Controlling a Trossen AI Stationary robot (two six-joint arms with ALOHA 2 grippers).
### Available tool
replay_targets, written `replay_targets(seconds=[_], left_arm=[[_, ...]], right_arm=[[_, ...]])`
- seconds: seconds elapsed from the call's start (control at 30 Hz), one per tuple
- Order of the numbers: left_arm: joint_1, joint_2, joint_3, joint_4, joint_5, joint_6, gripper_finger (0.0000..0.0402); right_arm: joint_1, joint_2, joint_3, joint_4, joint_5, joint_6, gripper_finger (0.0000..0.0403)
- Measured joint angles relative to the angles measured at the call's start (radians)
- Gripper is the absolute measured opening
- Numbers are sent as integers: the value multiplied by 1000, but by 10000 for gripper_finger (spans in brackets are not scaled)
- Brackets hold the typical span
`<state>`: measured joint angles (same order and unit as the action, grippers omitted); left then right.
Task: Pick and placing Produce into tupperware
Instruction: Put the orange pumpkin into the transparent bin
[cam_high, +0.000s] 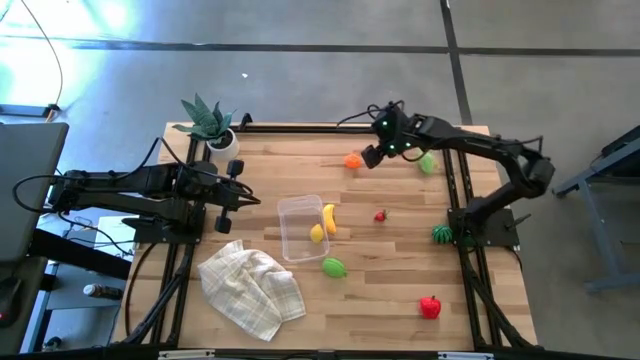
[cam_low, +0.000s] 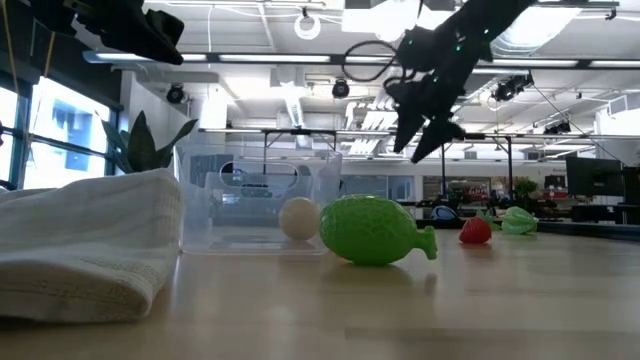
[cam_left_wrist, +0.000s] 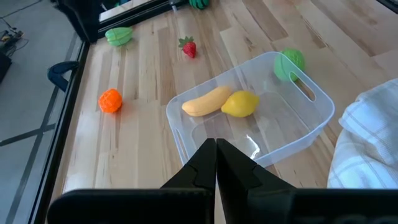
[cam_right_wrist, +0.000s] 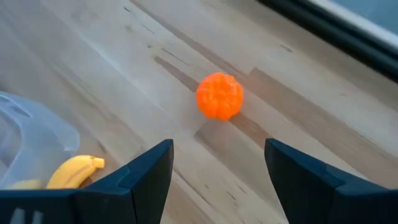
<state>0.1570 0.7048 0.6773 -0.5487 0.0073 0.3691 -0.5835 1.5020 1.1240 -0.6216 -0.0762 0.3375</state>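
Yellow plastic lemon (cam_high: 317, 233) in clear rectangular tub (cam_high: 297, 207), banana beside it; right gripper (cam_high: 371, 157), fingers wide & empty, near small orange toy fruit (cam_high: 352, 160); rest still out.

The wooden table (cam_high: 400, 270) carries scattered produce (cam_high: 334, 267), a tupperware (cam_high: 297, 242), a cloth (cam_high: 250, 288) and a potted plant (cam_high: 211, 124).

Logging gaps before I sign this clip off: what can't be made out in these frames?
- Low view: the banana is not visible beside the tupperware; the green fruit covers that part.
- Low view: the orange never shows.
- Right wrist view: the tupperware is cut off by the frame edge.
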Motion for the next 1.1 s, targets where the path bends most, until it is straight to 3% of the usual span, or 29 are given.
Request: replay_targets(seconds=[0.2,0.53,0.73,1.1], left_arm=[[0,0,0,0,0,0,3],[0,0,0,0,0,0,3],[0,0,0,0,0,0,3],[0,0,0,0,0,0,3]], right_arm=[[-2,112,47,18,-20,-23,243],[-6,292,259,-40,-32,-117,243],[-5,306,288,-55,43,-167,243],[-5,311,288,-97,40,-129,249]])
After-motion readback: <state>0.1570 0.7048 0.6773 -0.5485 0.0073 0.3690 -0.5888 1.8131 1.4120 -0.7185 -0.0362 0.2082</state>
